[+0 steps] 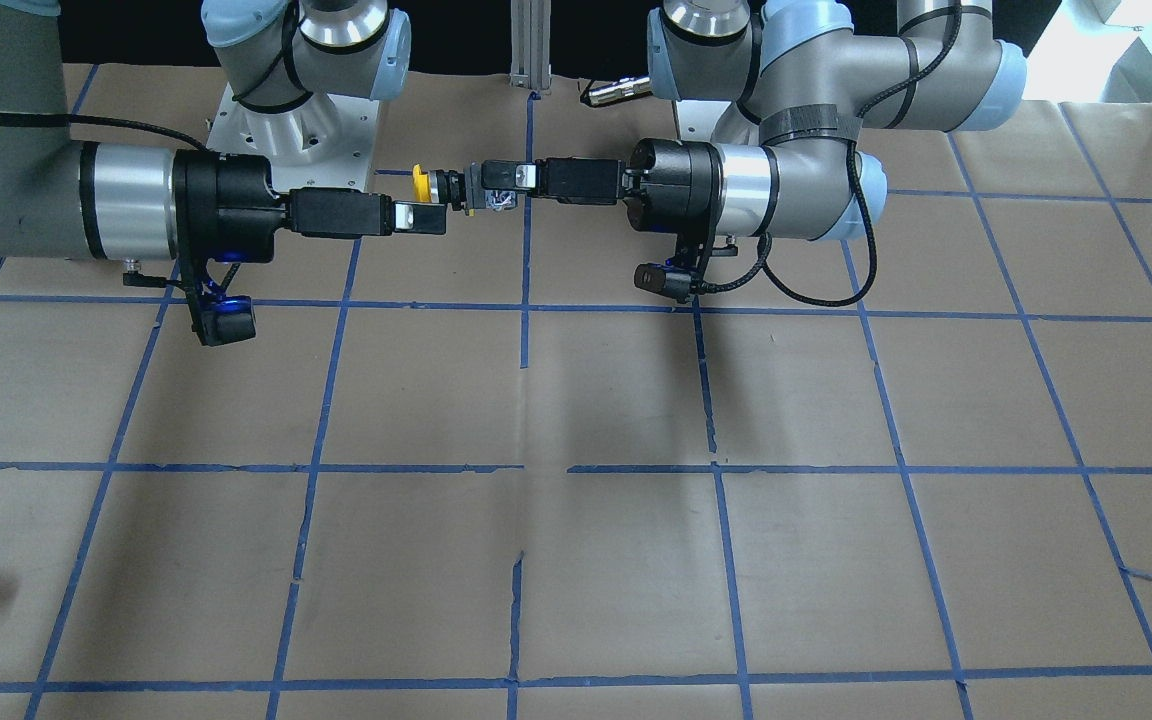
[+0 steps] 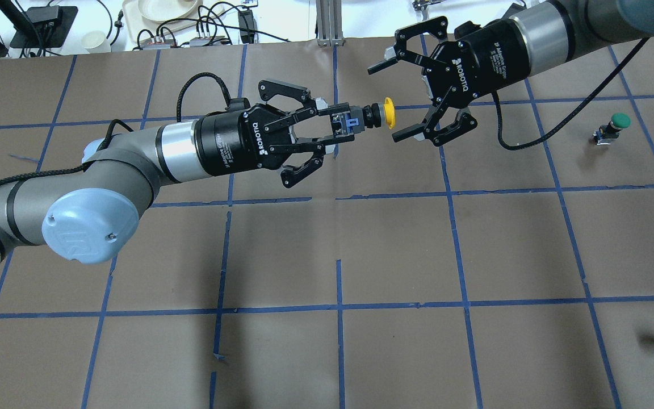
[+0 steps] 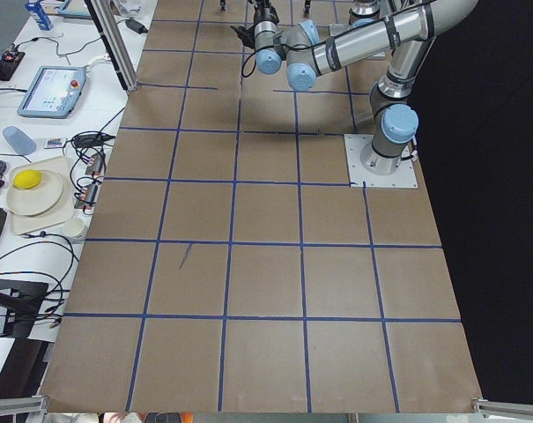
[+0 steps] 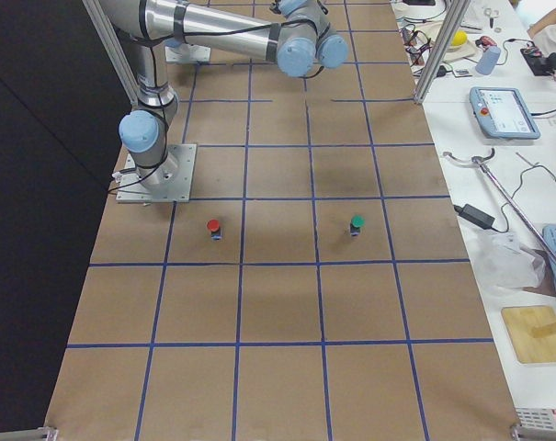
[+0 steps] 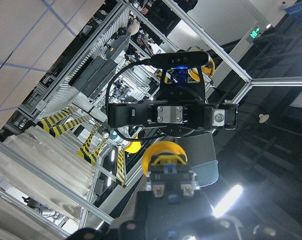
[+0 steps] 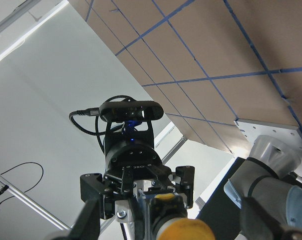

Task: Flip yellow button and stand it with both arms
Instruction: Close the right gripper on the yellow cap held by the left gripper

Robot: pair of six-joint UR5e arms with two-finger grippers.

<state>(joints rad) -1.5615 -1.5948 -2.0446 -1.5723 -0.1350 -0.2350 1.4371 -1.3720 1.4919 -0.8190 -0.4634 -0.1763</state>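
Above the table (image 2: 395, 244), the step looks like a mid-air hand-over. The left gripper (image 2: 341, 126) clamps the yellow button (image 2: 375, 115) by its body, held level. The right gripper (image 2: 386, 102) is spread wide at the cap, not touching. Next it likely must align and close. Table edges are well apart.

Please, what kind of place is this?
Probably a robotics lab or test cell: a left arm and right arm work over a table papered brown with a blue tape grid, a teach pendant lies beside it, and an aluminium frame post stands at its edge.
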